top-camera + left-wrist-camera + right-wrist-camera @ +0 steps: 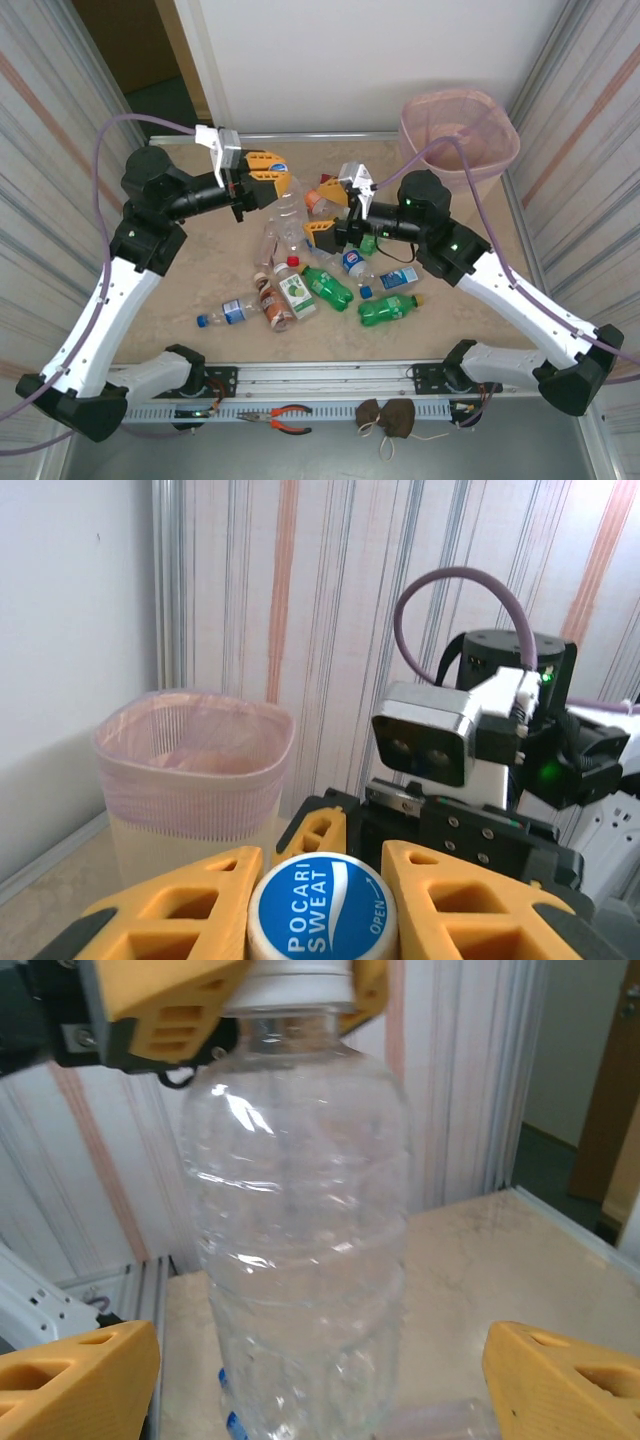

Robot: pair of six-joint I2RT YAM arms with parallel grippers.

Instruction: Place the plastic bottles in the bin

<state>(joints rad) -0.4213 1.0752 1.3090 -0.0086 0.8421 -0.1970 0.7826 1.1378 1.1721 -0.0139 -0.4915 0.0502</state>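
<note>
While the other plastic bottles (327,287) lie scattered on the table (200,280) between the two arms, one clear bottle (300,1210) is held upright by its neck end in the left gripper (322,912). The gripper's orange fingers (170,905) are pressed against both sides of the blue-and-white cap (322,925), on which POCARI SWEAT is printed. In the right wrist view the same white-rimmed cap is seen pinched at the top of the frame. The ribbed, empty body hangs below it, and its base is cut off by the lower edge, so contact with the table cannot be judged. The right gripper (320,1380) is spread wide around this bottle, one orange finger being seen at each lower corner of the view, and a clear gap is left between each finger and the plastic. From above, the two grippers are seen facing each other over the far middle of the table, with the held bottle between them. The loose bottles are gathered just in front of them: two green ones, a brown one, one with a green-and-white label, and small clear ones with blue caps. All of these lie on their sides. The bin (460,135) stands upright in the far right corner against the back wall, well apart from the held bottle. In the left wrist view its latticed wall is seen beyond the cap. On the near ledge, a pair of pliers (280,418) with orange handles and a brown pouch (388,418) are laid.
</note>
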